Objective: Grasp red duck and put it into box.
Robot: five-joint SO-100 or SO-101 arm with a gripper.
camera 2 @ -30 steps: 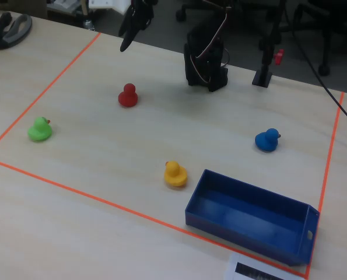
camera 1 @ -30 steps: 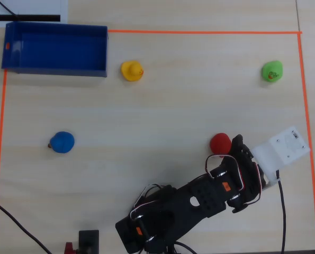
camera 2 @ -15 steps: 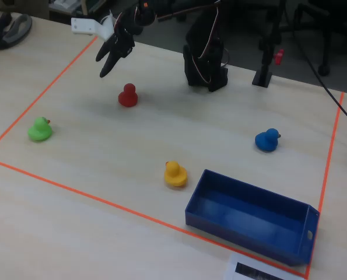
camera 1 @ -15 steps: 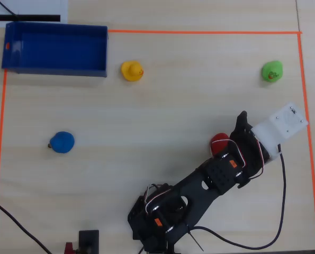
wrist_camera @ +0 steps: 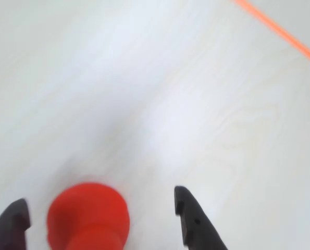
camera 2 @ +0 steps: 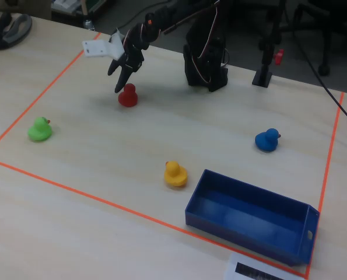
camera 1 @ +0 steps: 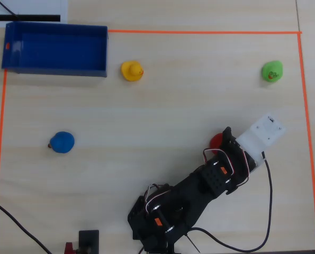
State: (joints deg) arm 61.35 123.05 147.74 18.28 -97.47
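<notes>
4 ducks (camera 1: 132, 70); 1 box (camera 1: 54, 70); 1 arm (camera 1: 199, 190)

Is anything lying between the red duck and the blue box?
Almost nothing. In the overhead view the stretch from the red duck to the box is bare table, with only the yellow duck near the box end.

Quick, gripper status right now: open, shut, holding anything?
Gripper: open, holding nothing; its fingers are above and beside the red duck, which sits on the table.

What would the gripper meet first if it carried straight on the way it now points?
Most likely the table just past the red duck: in the wrist view the duck shows between the open fingers of the gripper, not straight ahead. Depth is unclear, so whether they touch cannot be told.
</notes>
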